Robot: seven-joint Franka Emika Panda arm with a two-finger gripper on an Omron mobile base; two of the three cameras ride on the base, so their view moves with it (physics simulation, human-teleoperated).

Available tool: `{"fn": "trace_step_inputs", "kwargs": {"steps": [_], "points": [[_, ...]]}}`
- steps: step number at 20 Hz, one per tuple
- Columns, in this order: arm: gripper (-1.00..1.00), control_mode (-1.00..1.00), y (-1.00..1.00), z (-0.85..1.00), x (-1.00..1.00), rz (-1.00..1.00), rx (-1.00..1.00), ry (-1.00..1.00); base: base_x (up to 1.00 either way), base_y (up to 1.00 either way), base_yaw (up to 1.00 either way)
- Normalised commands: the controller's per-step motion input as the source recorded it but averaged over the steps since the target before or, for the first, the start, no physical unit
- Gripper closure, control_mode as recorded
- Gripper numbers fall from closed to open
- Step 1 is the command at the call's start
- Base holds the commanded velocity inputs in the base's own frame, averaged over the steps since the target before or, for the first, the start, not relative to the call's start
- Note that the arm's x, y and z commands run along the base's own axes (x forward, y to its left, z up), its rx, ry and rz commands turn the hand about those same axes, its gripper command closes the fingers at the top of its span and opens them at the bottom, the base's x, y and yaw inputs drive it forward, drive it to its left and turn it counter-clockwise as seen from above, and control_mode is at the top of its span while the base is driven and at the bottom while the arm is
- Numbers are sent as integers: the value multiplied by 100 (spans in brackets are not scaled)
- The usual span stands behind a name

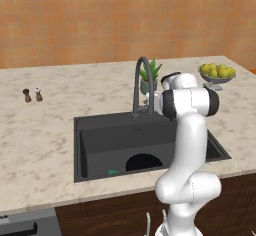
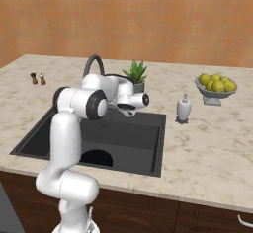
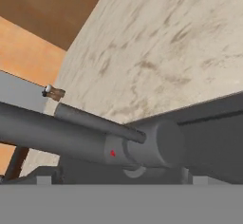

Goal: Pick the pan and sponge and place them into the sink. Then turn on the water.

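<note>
1. While the arm (image 1: 187,145) bends over the front edge of the counter (image 1: 45,145), its hand sits at the base of the tap (image 1: 141,82), at the back rim of the sink (image 1: 85,145).
2. The gripper (image 2: 127,109) shows in the right base view as a dark ring under the white wrist, just over the sink's back rim; its fingertips are hard to make out, but the jaws stand wide apart and nothing is seen between them.
3. In the hand view the tap's thick grey base (image 3: 156,144) lies right in front of the fingers, with a thin lever (image 3: 97,122) running across it — this is what stands closest in the way.
4. Below and in front of the gripper, down in the basin, the black pan (image 1: 144,162) lies on the floor near the front wall, partly hidden by the arm.
5. The sponge (image 1: 113,172) lies beside the pan, a green sliver showing at the front wall.
6. Behind the gripper stands a potted plant (image 2: 136,75), just beyond the tap.
7. Off to one side, near the sink's corner, stands a white soap bottle (image 2: 183,109); further along, a bowl of lemons (image 2: 216,86).
8. To the other side, well apart, two small shakers (image 1: 32,95) stand on the counter.
9. The forearm reaches level from the dark elbow joint (image 2: 94,103) toward the tap — the wrist is turned sideways.
</note>
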Motion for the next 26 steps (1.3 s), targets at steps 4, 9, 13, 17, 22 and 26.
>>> {"fn": "trace_step_inputs", "kwargs": {"steps": [4,9,13,17,22,26], "points": [[-100,-100,4,-13,43,0,0,0,0,0,0],[-100,-100,0,-14,32,0,0,0,0,0,0],[-100,-100,0,0,0,0,0,0,0,0,0],[100,-100,0,0,0,0,0,0,0,0,0],[100,-100,0,0,0,0,0,0,0,0,0],[100,-100,4,0,0,0,0,0,0,0,0]]}}
